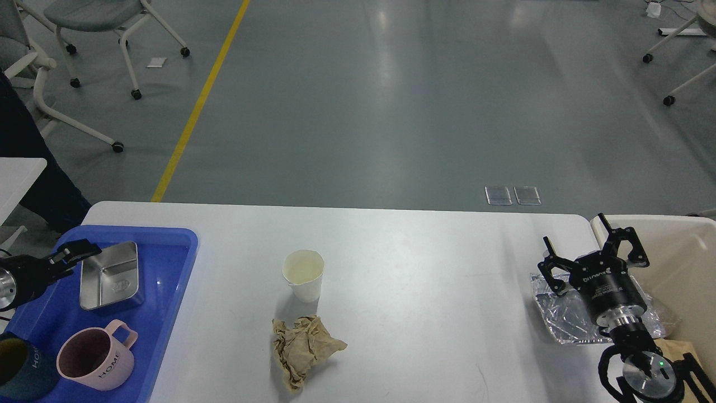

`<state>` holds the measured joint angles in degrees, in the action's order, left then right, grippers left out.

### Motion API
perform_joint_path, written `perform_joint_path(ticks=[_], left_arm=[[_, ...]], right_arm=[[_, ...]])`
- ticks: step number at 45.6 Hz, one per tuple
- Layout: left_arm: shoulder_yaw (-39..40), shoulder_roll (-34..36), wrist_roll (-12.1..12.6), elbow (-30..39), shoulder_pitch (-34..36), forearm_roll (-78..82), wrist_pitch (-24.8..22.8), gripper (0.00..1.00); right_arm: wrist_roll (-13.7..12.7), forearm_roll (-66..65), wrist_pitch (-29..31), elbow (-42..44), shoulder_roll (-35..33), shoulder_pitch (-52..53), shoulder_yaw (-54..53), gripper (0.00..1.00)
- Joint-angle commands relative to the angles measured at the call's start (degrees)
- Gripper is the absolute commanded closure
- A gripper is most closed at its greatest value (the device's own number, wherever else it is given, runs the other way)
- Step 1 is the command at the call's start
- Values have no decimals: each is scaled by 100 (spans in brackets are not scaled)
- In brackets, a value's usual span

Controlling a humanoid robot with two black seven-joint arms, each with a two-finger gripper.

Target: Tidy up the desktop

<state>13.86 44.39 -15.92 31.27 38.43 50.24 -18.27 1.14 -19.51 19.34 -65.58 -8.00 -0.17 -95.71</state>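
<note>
White table (425, 252), wide, matte, rounded at the far corners, filling the lower half of the head view in front of a grey floor (391, 101). Mostly bare surface, a few faint scuffs near the front.

Near the middle: an upright white paper cup (304, 275), and just in front of it a crumpled brown paper (302, 350). On the left end: a blue tray (168, 280) carrying a steel rectangular dish (109, 275), a pink mug (98, 359) and a dark mug (22, 369) at the frame corner. On the right edge: crinkled clear plastic wrap (565, 316), partly under the right gripper (596, 246). Beside the table on the right, a cream bin (688, 263).

Right fingers spread wide, empty, over the wrap and bin edge. Left gripper (78, 252) over the tray beside the dish; fingers dark and edge-on, spread or closed cannot be told.
</note>
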Motion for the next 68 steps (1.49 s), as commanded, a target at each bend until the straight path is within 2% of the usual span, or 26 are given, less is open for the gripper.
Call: perform_joint_path(ticks=[1,8,14,20,27,35,41,46,55,61,68], left_arm=[[239,166,-8,2,24,-1077,-335,7],[661,272,-17,55,-20,-1886,-432,7],[1013,316,-17,528,-187,-2519,-388,7],[1215,702,-17,1354,-424,-3090,-204,7],[1724,905,-26,2576,-845,-3442,340,7],[2638,853,-34,4043,-1803,-3434,894,7],[3165,616,-34,4704,-2357,-3434,1167,7],[3693,238,-43,4836,-2787,-3434,1203,6],[5055,-851,-26,4801,-3588,-3434,1062,5],[5724,-1766,-8,4363,-3589,-3442,816,4],[5750,-1951,-17,3791,-3351,-3434,816,4]], right_arm=[[-8,0,-1,-7,9,0,26,0],[-17,0,-9,-7,9,0,44,0],[-17,0,-10,-16,9,0,52,0],[-17,0,-10,-16,9,0,52,0],[-17,0,-10,-16,0,-9,44,0],[-17,0,-10,-16,-26,-44,35,0],[-17,0,-1,-16,-53,-53,26,0],[-17,0,-9,-16,-53,-53,35,0],[-17,0,-1,-16,-53,-123,35,0],[-17,0,-1,-16,-53,-123,26,0],[-17,0,-1,-16,-140,-132,0,0]])
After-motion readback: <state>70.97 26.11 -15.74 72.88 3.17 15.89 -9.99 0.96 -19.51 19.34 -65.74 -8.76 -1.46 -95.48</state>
